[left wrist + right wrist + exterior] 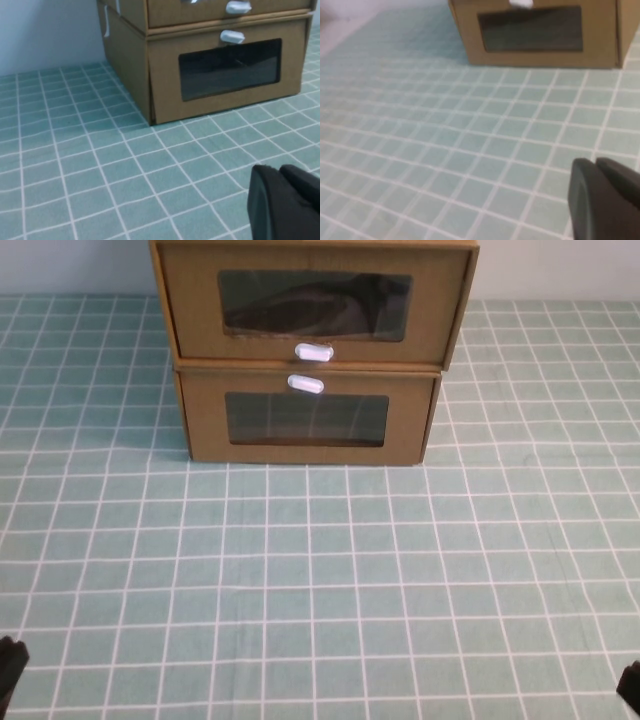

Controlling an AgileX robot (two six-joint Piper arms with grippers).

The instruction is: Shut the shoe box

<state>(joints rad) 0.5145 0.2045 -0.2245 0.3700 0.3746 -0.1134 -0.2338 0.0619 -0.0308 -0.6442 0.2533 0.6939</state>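
Two brown cardboard drawer boxes stand stacked at the far middle of the table. The upper one is the shoe box point(440, 300), with a clear window and a white pull tab point(313, 351) below it. Its drawer front stands a little forward of the lower box point(205, 420), whose tab sits above its window. The shoe box's lower edge also shows in the left wrist view point(200, 12). My left gripper point(8, 665) is shut and empty at the near left corner, and it also shows in its wrist view point(277, 171). My right gripper point(630, 687) is shut and empty at the near right corner, also seen in its wrist view point(594, 161).
The table is covered with a green cloth with a white grid point(320, 580). A pale wall point(45, 30) rises behind the boxes. The lower box shows in the right wrist view point(600, 55), far from that gripper.
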